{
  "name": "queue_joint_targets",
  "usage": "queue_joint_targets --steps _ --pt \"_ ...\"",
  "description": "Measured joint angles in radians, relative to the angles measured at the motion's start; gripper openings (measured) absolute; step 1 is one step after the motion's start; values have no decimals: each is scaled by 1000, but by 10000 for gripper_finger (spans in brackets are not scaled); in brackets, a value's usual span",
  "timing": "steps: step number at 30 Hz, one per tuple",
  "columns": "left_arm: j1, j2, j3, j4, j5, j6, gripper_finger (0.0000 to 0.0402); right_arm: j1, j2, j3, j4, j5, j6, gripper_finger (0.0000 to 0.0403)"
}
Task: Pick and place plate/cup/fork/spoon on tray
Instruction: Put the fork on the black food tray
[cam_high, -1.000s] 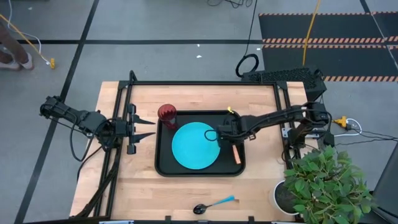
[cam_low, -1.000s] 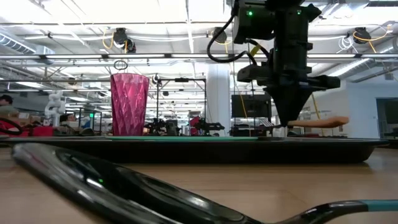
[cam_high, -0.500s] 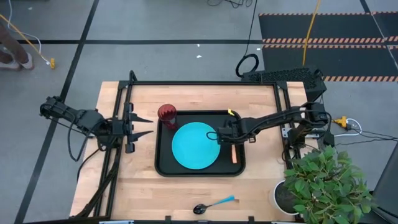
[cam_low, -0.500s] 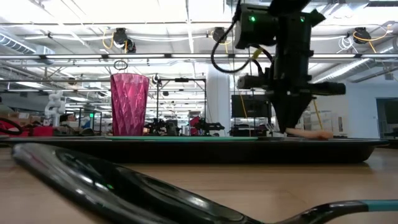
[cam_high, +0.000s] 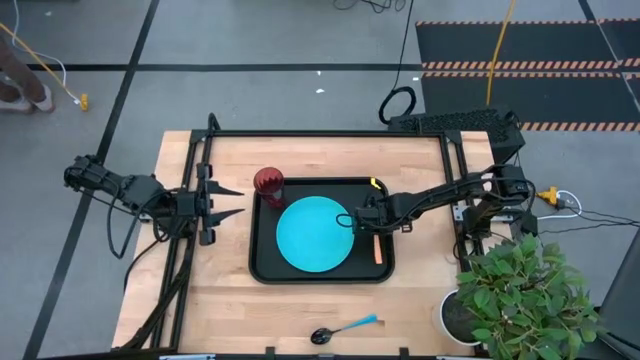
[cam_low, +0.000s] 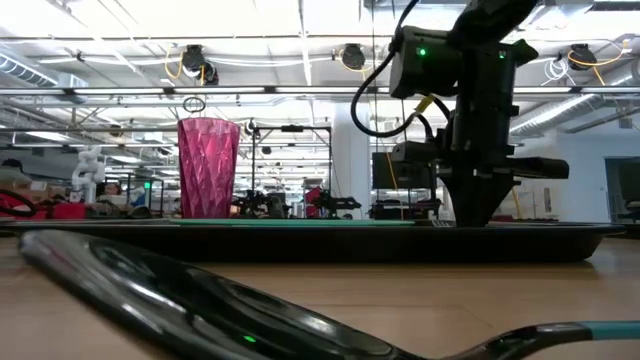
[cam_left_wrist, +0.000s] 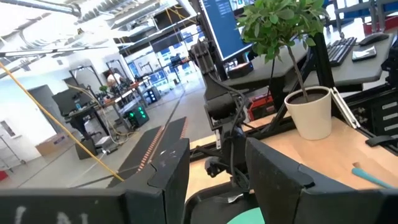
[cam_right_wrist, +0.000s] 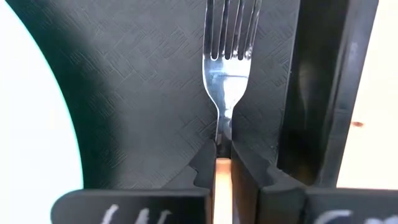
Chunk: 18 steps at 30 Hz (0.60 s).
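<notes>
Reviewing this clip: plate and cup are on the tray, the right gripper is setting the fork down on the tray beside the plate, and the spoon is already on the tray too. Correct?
Not quite. The spoon is not on the tray; the high view shows it lying on the bare table near the front edge. The rest holds: plate and cup are on the tray, and the right gripper is shut on the fork beside the plate.

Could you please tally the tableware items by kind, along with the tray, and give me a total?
Plate: 1, on the tray
Cup: 1, on the tray
Fork: 1, on the tray, in the right gripper
Spoon: 1, on the table, off the tray
Tray: 1
Total: 5
</notes>
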Motion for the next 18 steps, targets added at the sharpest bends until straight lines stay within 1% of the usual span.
queue_joint_targets --steps 5,13,18 --pt "0 0 0 -2 1 -7 161 0 0 -4 11 1 0 22" --pt "0 0 0 -9 2 -18 161 0 1 -6 15 1 15 79" --pt "0 0 0 -9 2 -24 161 0 2 -6 16 1 12 103"
